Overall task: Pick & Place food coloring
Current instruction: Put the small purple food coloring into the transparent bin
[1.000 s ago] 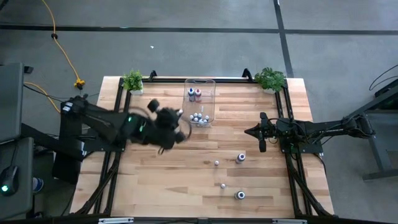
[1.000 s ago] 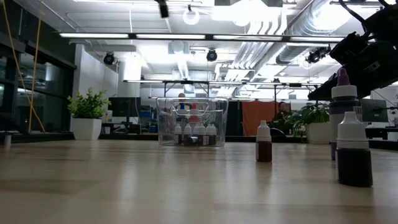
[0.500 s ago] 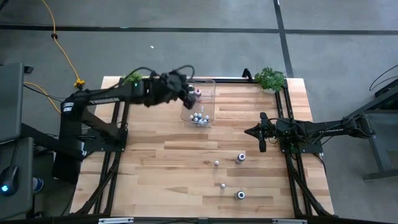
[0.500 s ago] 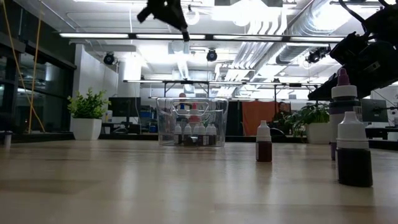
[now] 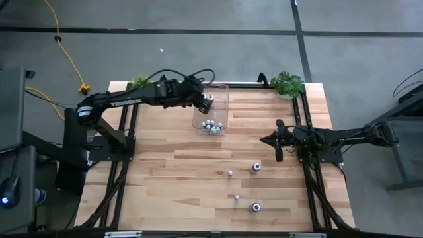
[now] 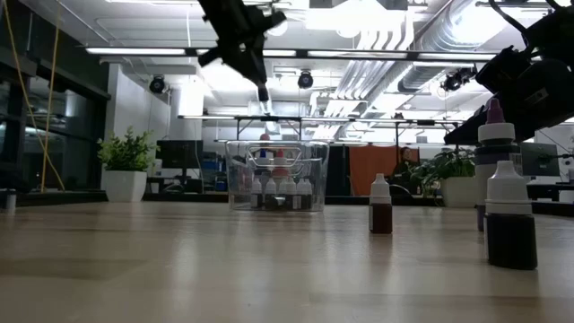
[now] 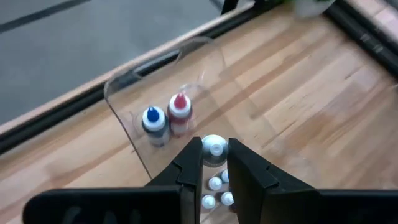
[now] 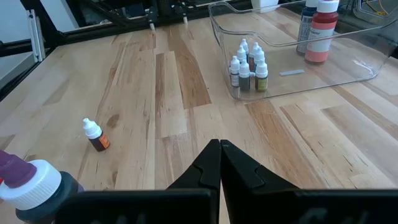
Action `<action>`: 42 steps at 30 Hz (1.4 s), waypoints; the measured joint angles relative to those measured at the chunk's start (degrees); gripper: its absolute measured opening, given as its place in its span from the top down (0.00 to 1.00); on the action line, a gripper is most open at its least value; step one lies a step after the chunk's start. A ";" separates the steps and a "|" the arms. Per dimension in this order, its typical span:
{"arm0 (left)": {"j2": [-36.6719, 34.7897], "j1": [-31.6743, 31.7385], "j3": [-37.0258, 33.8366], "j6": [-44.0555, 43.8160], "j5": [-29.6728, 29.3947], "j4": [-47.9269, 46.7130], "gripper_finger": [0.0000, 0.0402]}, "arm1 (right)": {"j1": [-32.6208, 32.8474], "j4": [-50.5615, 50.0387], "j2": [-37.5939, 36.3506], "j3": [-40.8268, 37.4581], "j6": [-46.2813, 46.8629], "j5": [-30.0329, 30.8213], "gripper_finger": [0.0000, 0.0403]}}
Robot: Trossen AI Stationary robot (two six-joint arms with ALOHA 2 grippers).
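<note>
A clear plastic bin [image 5: 213,109] stands at the table's far middle. Inside it stand a blue-capped bottle [image 7: 153,121], a red-capped bottle [image 7: 179,112] and several tiny white-capped bottles [image 8: 247,65]. My left gripper [image 5: 207,102] hovers over the bin's left part, slanting down, shut on one tiny food coloring bottle [image 7: 214,149]. More food coloring bottles [image 5: 256,168] [image 5: 229,173] [image 5: 255,207] stand upright on the boards at the near right. My right gripper [image 5: 276,151] rests shut at the right side, touching nothing. My left gripper pinches the tiny bottle at its white cap end [image 7: 209,148] between its two fingertips. The fingers [image 7: 189,165] slant down from the table's left. The bottle is lifted clear, above the bin's inside; its body is hidden behind the cap and fingers.
Small potted plants [image 5: 141,86] [image 5: 287,84] stand at the two far corners. A dark metal rail [image 5: 244,83] runs along the far edge behind the bin. In the low view, loose bottles [image 6: 380,205] [image 6: 511,215] stand close to the camera.
My left gripper has swung from over the table's left middle toward the far edge, to above the bin, rolling its wrist as it went. It has stayed shut on the tiny bottle, which has travelled with it clear of the table.
</note>
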 joint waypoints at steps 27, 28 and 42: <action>15.08 0.00 0.02 9.66 11.70 -3.45 0.87 | 0.00 -0.01 0.02 0.02 0.00 0.00 1.00; 15.14 0.00 -0.01 9.65 12.06 -4.29 0.87 | -0.02 -0.01 0.00 0.00 0.00 0.00 1.00; 15.60 0.00 0.00 9.79 15.10 -5.26 0.87 | -0.01 0.00 0.01 0.01 0.00 -0.01 1.00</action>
